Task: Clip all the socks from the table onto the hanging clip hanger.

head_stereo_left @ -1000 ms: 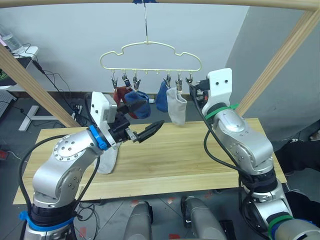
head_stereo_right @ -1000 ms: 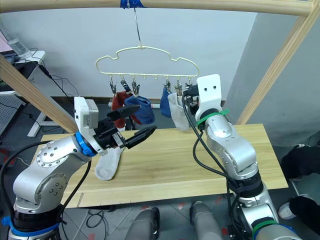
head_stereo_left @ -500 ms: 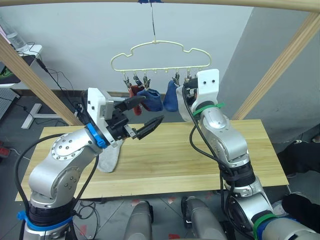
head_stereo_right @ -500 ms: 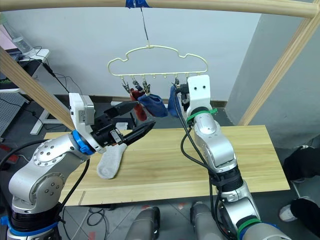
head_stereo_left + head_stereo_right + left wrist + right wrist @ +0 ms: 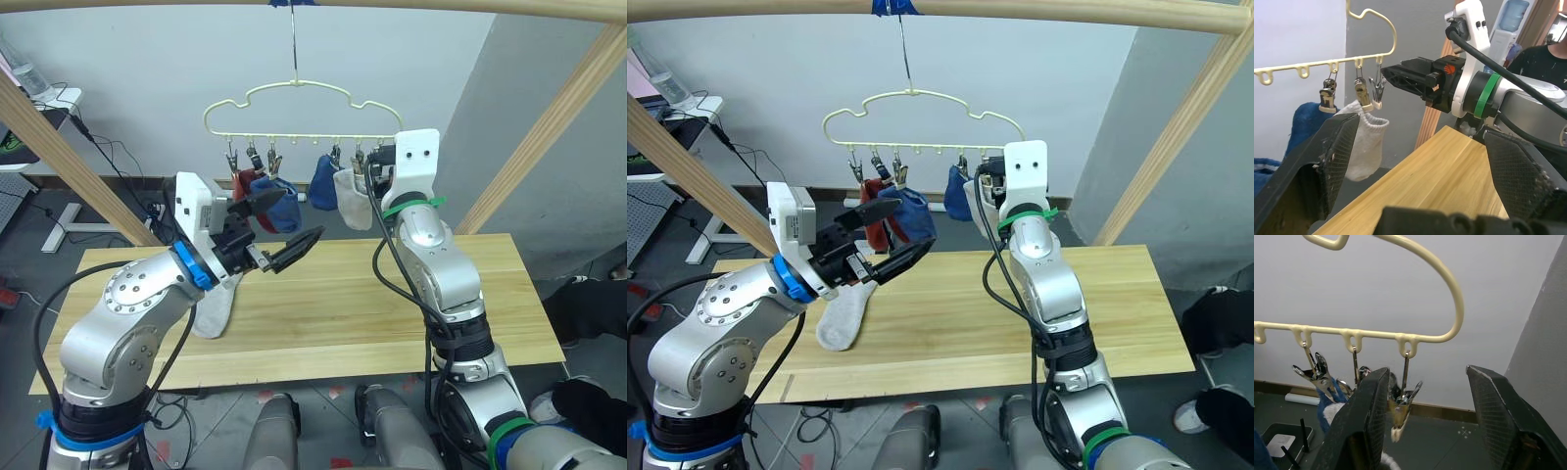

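Apparently the right gripper, partly open and empty, frames the hanger's free end clip to open it, while one grey sock waits on the table below the open, empty left gripper.

Round wooden pole frame, white wall, cables on grey floor

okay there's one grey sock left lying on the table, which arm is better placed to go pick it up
Probably the left. The left gripper is open and empty, with the grey sock lying on the table just below its arm. The right gripper is raised by the empty end clip of the clip hanger.
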### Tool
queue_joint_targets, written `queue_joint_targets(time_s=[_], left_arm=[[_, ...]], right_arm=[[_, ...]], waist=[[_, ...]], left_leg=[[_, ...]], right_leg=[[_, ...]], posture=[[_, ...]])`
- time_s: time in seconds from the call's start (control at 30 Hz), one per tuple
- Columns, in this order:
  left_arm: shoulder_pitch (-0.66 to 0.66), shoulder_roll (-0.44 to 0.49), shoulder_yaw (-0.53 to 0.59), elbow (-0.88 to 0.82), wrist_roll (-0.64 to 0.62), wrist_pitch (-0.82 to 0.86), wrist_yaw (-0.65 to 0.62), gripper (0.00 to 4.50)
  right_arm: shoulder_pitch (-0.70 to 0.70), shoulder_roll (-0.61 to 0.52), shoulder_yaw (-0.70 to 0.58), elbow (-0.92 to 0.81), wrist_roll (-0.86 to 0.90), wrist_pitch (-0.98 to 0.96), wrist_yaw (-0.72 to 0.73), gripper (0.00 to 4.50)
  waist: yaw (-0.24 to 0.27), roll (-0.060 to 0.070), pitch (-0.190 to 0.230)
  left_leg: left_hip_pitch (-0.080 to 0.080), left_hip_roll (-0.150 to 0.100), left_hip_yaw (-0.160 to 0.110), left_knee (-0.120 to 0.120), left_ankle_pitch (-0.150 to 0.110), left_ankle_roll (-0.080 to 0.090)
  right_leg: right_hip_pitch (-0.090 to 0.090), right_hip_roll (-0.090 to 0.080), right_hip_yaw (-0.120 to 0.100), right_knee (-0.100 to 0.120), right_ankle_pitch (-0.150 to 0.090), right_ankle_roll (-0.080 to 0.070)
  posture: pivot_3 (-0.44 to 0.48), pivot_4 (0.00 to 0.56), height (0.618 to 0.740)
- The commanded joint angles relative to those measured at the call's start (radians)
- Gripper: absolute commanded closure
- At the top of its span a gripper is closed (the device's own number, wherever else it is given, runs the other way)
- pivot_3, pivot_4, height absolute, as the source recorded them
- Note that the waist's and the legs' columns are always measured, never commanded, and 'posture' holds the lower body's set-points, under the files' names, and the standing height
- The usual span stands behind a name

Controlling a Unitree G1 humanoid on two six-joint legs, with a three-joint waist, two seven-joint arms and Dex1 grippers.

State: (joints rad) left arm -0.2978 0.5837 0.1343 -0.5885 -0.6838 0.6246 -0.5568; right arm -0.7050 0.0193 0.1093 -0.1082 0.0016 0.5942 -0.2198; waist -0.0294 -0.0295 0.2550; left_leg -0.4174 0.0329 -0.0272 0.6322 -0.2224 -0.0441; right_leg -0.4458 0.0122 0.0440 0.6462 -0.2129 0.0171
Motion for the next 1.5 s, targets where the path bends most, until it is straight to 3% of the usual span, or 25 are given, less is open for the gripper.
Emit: queue_joint_targets(time_s=[0.03, 1.5], left_arm=[[-0.014, -0.001, 0.002, -0.032, -0.004, -0.015, 0.001, 0.0], [-0.015, -0.011, -0.016, -0.028, 0.007, -0.022, 0.004, 0.0]], right_arm=[[-0.021, 0.01, -0.008, -0.015, -0.021, -0.024, 0.008, 1.9], [-0.095, 0.063, -0.049, 0.175, -0.078, -0.118, 0.01, 1.9]], waist=[[0.0, 0.0, 0.0], [0.0, 0.0, 0.0]], left_leg=[[0.0, 0.0, 0.0, 0.0, 0.0, 0.0], [0.0, 0.0, 0.0, 0.0, 0.0, 0.0]], right_leg=[[0.0, 0.0, 0.0, 0.0, 0.0, 0.0], [0.0, 0.0, 0.0, 0.0, 0.0, 0.0]], posture=[[0.048, 0.269, 0.74], [0.062, 0.273, 0.74]])
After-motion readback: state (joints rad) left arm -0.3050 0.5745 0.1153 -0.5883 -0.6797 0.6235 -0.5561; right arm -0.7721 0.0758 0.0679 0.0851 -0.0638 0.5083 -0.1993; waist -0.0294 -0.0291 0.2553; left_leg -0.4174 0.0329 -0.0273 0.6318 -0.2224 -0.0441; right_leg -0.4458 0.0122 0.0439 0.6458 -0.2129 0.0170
